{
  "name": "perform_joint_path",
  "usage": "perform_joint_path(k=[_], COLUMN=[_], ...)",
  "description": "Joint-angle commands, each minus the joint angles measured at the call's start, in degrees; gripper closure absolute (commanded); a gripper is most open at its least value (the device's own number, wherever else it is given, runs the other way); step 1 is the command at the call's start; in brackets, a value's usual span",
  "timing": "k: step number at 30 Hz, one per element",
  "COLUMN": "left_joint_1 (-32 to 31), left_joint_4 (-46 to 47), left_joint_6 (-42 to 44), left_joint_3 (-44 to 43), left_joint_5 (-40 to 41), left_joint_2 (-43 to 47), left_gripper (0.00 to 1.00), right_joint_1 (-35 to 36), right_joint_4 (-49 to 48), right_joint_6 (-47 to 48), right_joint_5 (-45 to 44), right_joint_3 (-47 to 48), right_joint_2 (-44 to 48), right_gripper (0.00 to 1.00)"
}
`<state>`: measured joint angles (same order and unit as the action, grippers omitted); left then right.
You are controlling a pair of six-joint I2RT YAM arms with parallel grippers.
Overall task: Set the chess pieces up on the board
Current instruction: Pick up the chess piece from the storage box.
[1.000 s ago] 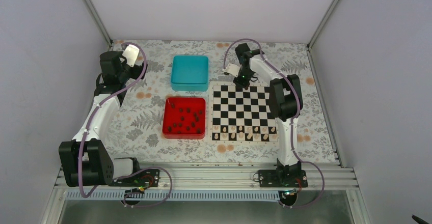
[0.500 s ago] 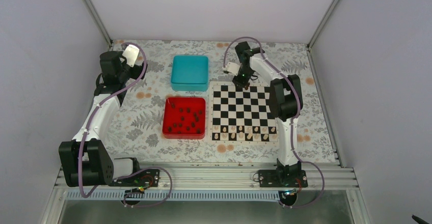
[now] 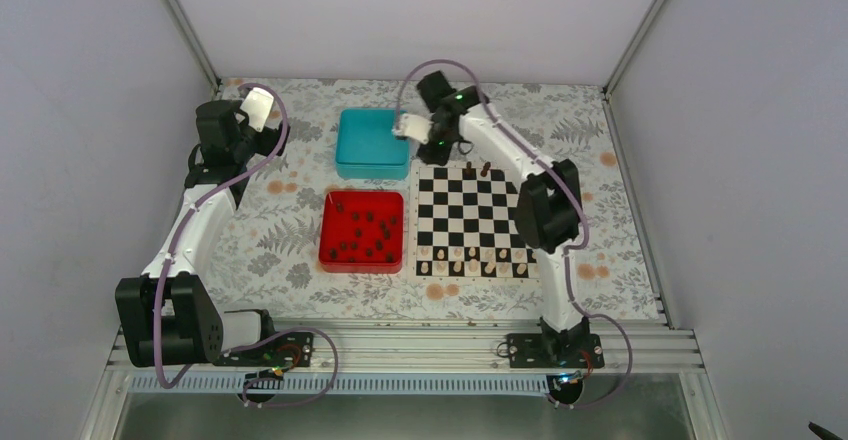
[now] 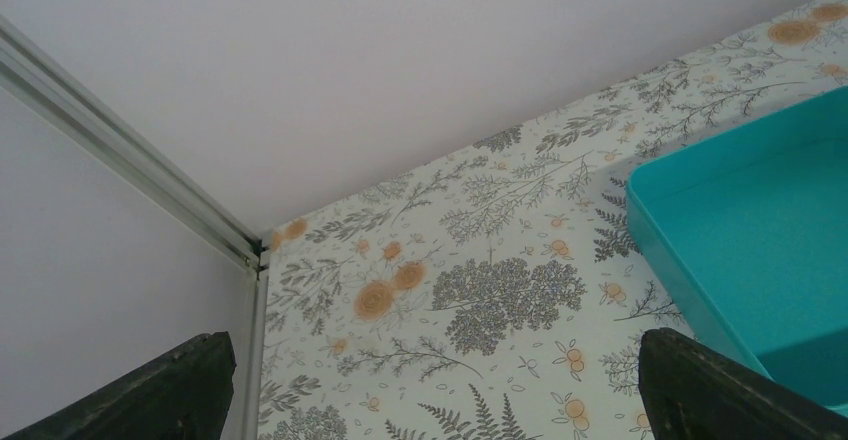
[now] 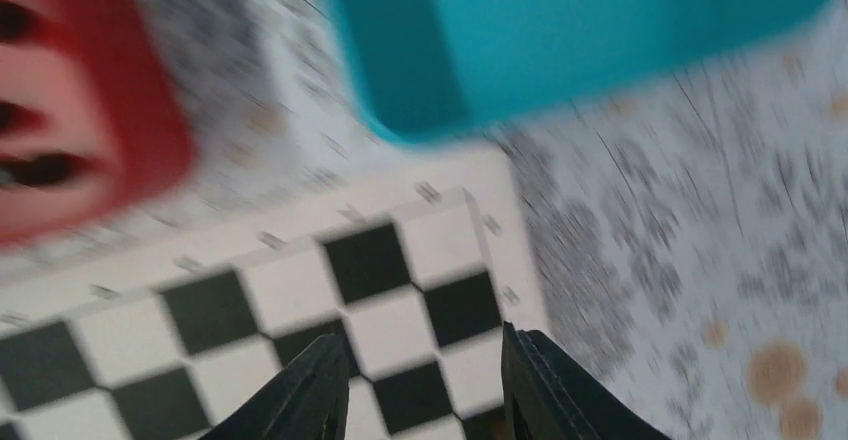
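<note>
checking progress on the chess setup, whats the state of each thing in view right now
left pincer: open, empty, raised beside the teal box
right pincer: open, empty, above the far left corner of the board
board: two dark pieces on far row, pale pieces on near rows
red tray: holds many dark pieces
teal box: open, looks empty

Overhead looks down; left wrist raised, right wrist near board (image 3: 478,216); teal box (image 3: 373,143) shared.
</note>
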<state>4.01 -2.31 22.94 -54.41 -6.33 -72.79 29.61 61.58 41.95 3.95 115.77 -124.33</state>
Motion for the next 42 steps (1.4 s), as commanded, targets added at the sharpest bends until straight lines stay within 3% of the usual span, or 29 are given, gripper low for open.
perform_joint_path(k=[1, 12, 25, 42], left_joint_1=[0.28, 0.29, 0.29, 0.30], left_joint_4=[0.11, -0.31, -0.37, -0.23], left_joint_6=[0.26, 0.35, 0.37, 0.44], left_joint_3=[-0.09, -0.12, -0.43, 0.25], left_joint_5=[-0.97, -0.97, -1.45, -1.31], left_joint_2=[0.55, 0.41, -0.02, 0.55], left_gripper=[0.00, 0.00, 0.00, 0.00], right_joint_1=[9.37, 22.28, 26.33, 26.69], right_joint_4=[1.41, 1.71, -0.48, -2.77], right_joint_6=[-1.90, -3.51, -3.36, -4.02], right_joint_5=[1.01, 1.17, 5.17, 4.09], right_joint_3=[1.21, 1.63, -12.30, -13.71], right_joint_2=[3.53, -1.01, 3.61, 1.08], right_gripper=[0.59, 0.62, 0.65, 0.65])
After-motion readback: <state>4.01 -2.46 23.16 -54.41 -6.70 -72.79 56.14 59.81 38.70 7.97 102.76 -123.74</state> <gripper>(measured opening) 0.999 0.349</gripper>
